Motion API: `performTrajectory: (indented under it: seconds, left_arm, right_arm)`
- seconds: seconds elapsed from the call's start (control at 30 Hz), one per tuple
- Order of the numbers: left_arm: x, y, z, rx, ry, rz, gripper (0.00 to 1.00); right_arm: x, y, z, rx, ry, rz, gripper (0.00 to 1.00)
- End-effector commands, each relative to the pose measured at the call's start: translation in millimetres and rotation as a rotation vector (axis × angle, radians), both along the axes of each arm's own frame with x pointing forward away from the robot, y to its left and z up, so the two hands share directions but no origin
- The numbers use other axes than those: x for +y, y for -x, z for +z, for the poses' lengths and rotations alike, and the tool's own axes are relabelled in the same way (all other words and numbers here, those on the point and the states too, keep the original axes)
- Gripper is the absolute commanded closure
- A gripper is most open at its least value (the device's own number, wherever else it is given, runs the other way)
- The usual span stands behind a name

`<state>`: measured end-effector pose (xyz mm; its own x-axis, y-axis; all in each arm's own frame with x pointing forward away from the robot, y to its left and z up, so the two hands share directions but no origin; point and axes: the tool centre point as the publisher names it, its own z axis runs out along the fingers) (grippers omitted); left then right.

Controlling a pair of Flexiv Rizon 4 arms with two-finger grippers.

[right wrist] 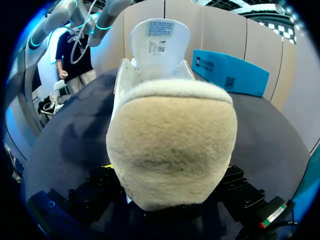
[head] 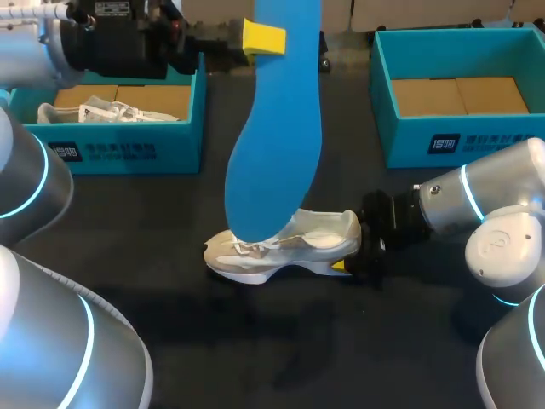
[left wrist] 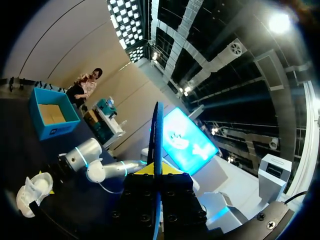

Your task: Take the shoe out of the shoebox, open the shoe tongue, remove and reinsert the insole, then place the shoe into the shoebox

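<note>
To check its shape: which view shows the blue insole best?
The head view: the blue insole faces the camera, nearly whole. The left wrist view shows only its thin edge. The right wrist view shows the shoe, no insole.

The left shoebox [head: 128, 155] and right shoebox [head: 485, 141] carry white print on their near walls, the shoe tongue [right wrist: 160, 36] a label; none legible.

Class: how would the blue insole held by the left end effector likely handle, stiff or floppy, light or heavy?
Probably light: the left end effector holds the blue insole by one end alone. Likely fairly stiff: it shows no fold or curl above the white sneaker. It looks thin edge-on, so it may bend when pushed.
</note>
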<state>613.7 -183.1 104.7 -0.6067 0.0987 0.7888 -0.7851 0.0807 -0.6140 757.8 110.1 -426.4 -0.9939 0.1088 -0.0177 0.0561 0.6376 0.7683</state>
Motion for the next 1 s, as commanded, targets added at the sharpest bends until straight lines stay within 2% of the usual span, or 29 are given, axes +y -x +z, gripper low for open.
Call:
performTrajectory:
  seconds: [0.03, 0.13, 0.33, 0.53, 1.0]
  left_arm:
    - [-3.3, -2.2, 0.5, 0.0, -0.001, -0.003, 1.0]
    - [-3.3, -2.2, 0.5, 0.0, -0.001, -0.003, 1.0]
    - [-8.5, -3.1, 5.3, 0.061, 0.199, 0.044, 1.0]
    - [-13.8, 1.1, 11.7, 0.092, 0.296, 0.049, 1.0]
    - [-11.4, 21.8, 9.3, 0.129, 0.266, -0.011, 1.0]
  right_arm:
    - [2.0, 0.6, -2.2, -0.001, 0.003, -0.002, 1.0]
    - [2.0, 0.6, -2.2, -0.001, 0.003, -0.002, 1.0]
    - [2.0, 0.6, -2.2, -0.001, 0.003, -0.002, 1.0]
    - [2.0, 0.6, -2.2, -0.001, 0.003, -0.002, 1.0]
    - [2.0, 0.6, -2.2, -0.001, 0.003, -0.002, 1.0]
